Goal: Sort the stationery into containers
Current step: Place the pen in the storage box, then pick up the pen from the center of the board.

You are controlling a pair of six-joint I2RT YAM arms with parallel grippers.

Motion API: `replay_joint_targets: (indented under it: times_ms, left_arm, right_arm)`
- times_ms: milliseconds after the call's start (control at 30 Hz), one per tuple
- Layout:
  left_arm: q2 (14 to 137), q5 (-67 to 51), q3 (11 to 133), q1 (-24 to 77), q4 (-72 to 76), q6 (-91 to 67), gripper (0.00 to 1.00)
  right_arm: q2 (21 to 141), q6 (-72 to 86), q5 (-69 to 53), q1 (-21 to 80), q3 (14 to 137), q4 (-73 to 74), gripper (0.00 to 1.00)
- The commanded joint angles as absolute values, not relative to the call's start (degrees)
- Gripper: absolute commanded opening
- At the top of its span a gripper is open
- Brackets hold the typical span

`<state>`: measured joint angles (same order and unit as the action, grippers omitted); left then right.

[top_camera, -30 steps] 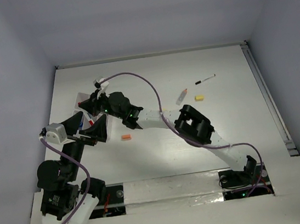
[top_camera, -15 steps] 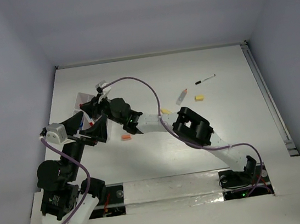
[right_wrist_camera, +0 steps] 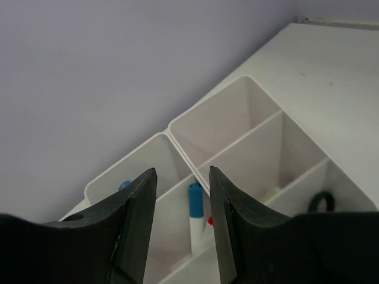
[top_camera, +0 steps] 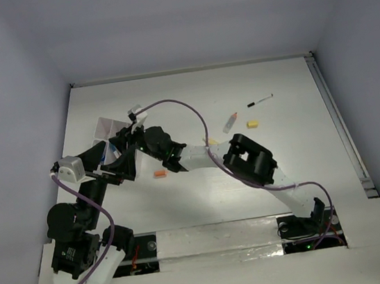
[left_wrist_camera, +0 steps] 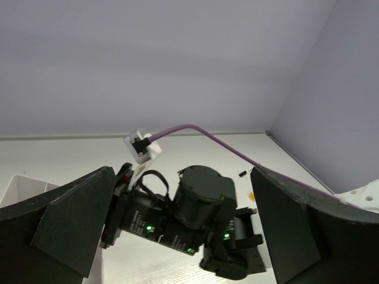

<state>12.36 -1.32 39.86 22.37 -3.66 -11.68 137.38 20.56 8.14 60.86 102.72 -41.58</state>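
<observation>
Right wrist view alone showed blue-capped white pen [right_wrist_camera: 195, 214] inside white plastic divided box [right_wrist_camera: 220, 118], 6 o'clock; right gripper [right_wrist_camera: 180, 228], left gripper [left_wrist_camera: 183, 198] spread, empty.

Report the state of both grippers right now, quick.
Left gripper: open wide, holding nothing.
Right gripper: open, nothing between its fingers, over the white box.
</observation>
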Motion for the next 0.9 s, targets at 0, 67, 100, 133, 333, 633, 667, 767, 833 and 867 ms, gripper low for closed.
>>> replay_joint_targets:
  times_ms: [0,67,100,133,333,633,667,767,833,867]
  left_arm:
    - [12.7,-2.0,39.9,22.1,-0.6,-12.0,0.99]
    - [12.4,-2.0,39.9,22.1,-0.6,-12.0,0.99]
    - [12.2,-2.1,39.9,22.1,-0.6,-12.0,0.99]
    - [12.0,-2.2,39.9,22.1,-0.6,-12.0,0.99]
    - [10.5,-2.3,39.9,24.0,-0.7,-11.8,0.99]
    - [8.8,-1.9,40.0,27.1,-0.9,-11.7,0.99]
    - [8.4,-1.8,40.1,27.1,-0.9,-11.7,0.99]
    - [7.6,-1.7,40.1,27.6,-0.7,-11.7,0.99]
    - [7.5,-1.5,40.1,27.6,-0.7,-11.6,0.99]
    - [7.4,-1.5,40.1,27.6,-0.7,-11.6,0.99]
  right_arm:
    - [125.7,19.6,14.3,59.8,97.8,-43.6,0.45]
    - [119.3,19.5,17.6,56.5,92.0,-37.3,0.42]
    - [117.2,19.9,18.5,56.4,90.6,-33.9,0.38]
    - [115.0,20.6,19.3,53.0,89.2,-30.1,0.35]
    - [103.5,23.6,22.7,37.6,80.7,-1.6,0.47]
    - [98.9,25.8,14.7,12.5,70.5,7.4,0.52]
    - [99.9,24.9,15.5,11.8,71.6,9.1,0.52]
    - [105.8,22.8,18.5,9.1,77.7,13.4,0.52]
    - [108.9,22.0,18.6,6.5,80.8,14.9,0.53]
    - [110.4,22.1,18.3,5.6,84.1,17.0,0.53]
